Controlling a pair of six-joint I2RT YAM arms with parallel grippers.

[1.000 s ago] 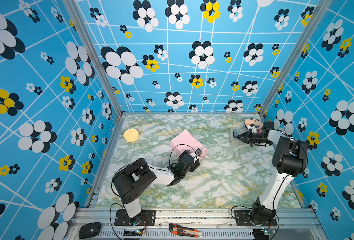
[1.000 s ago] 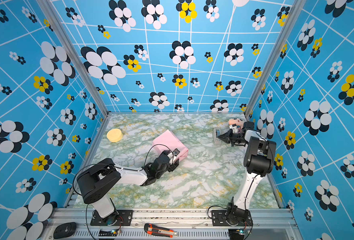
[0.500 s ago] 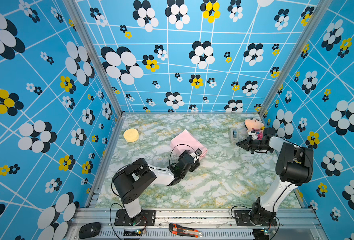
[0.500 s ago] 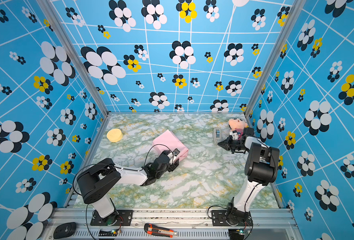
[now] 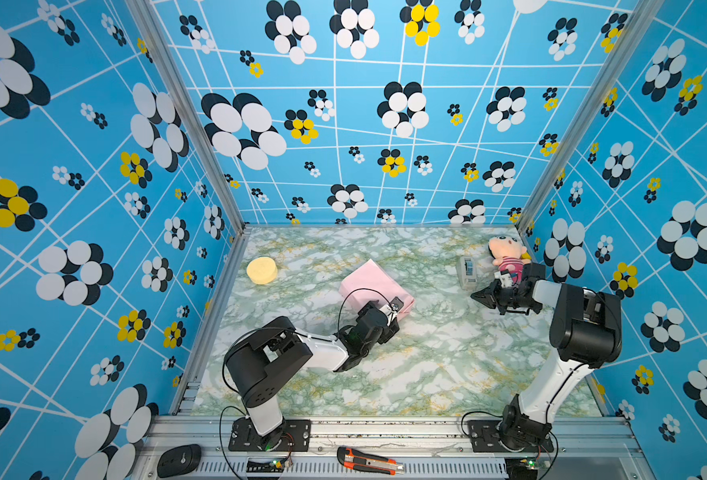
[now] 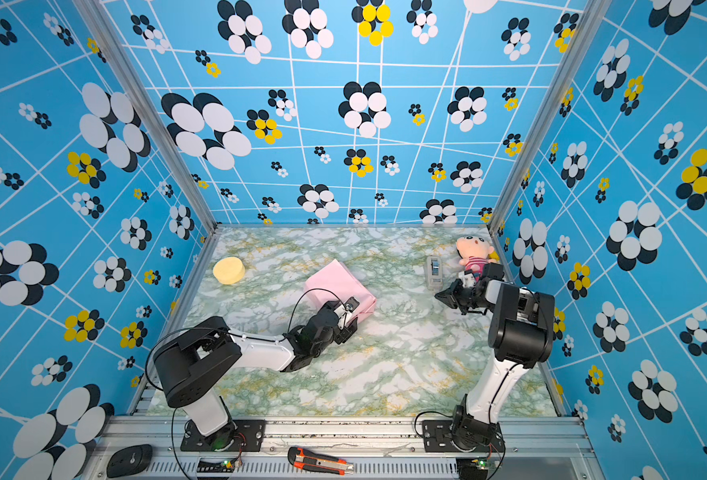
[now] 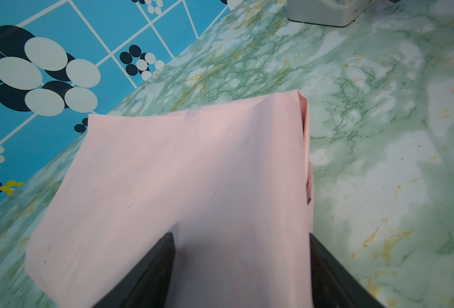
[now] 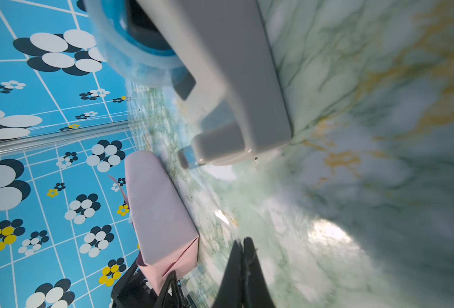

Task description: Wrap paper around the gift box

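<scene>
Colours and patterns on the tabletop.
Pale pink paper [image 5: 374, 286]; green-white marbled table [image 5: 447, 353]; yellow disc [image 5: 262, 270] at ten o'clock.

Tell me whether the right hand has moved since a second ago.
Yes. In both top views the right hand, shut, has pulled back from the tape dispenser toward the table's near edge.

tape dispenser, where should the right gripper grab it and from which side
Probably across the narrow grey body of the tape dispenser, coming from above with the jaws over its two long flat sides. It stands upright on the table, apart from the doll, so both sides look free. The right gripper is shut and must open first.
</scene>
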